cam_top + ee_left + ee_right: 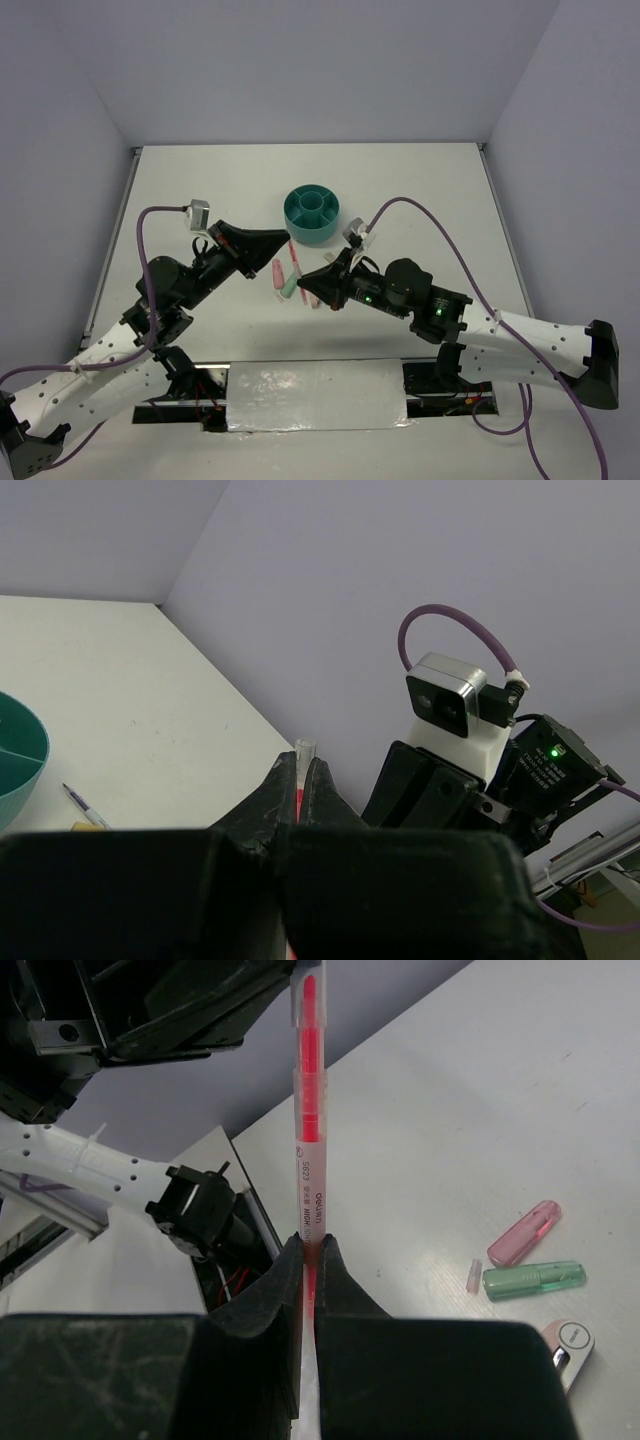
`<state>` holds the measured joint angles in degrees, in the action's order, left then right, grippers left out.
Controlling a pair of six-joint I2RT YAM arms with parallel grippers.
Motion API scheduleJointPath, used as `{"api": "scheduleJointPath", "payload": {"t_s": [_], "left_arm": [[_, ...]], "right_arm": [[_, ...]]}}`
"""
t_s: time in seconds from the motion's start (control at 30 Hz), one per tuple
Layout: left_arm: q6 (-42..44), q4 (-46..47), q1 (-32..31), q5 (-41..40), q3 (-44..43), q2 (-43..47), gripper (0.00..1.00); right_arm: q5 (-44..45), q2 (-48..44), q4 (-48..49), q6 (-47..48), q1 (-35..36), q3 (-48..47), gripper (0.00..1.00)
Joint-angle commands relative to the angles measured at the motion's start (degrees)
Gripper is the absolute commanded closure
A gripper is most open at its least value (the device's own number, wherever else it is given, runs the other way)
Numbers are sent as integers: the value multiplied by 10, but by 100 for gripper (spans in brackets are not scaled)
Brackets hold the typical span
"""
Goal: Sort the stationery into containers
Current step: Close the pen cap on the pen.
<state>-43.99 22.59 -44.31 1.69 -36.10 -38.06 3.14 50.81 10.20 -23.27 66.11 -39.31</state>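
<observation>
A thin pink pen (308, 1110) is held off the table between both arms. My right gripper (309, 1245) is shut on its lower part. My left gripper (300, 770) is shut on the other end, and the clear tip (303, 748) pokes out past its jaws. In the top view the pen (294, 260) spans from the left gripper (283, 240) to the right gripper (308, 278), just in front of the teal organiser (300, 228). On the table lie a pink capsule (524, 1232), a green capsule (533, 1279), a pink-white clip (568, 1348) and a thin grey pen (83, 805).
A tiny pinkish piece (474, 1275) lies beside the green capsule. A small yellowish piece (85, 826) sits by the grey pen near the organiser's wall (15, 765). A silver-covered panel (315, 395) lies at the near edge between the arm bases. Grey walls close off three sides.
</observation>
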Motion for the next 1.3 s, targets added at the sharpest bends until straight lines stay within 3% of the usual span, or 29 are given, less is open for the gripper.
{"api": "scheduleJointPath", "payload": {"t_s": [0.0, 0.27, 0.63, 0.97, 1.27], "left_arm": [[-13, 31, 2, 20, 5, 8, 100], [-7, 10, 2, 17, 8, 16, 100], [-19, 9, 2, 34, 29, 12, 100], [-27, -9, 2, 68, 30, -19, 100], [-16, -49, -1, 84, 30, -37, 100]], "right_arm": [[19, -3, 13, 17, -1, -36, 100], [17, 9, 17, 29, -5, -56, 100], [8, 3, 119, 63, -12, -46, 100], [-68, 8, 214, 82, -46, -36, 100], [-96, 7, 210, 94, -64, -56, 100]]}}
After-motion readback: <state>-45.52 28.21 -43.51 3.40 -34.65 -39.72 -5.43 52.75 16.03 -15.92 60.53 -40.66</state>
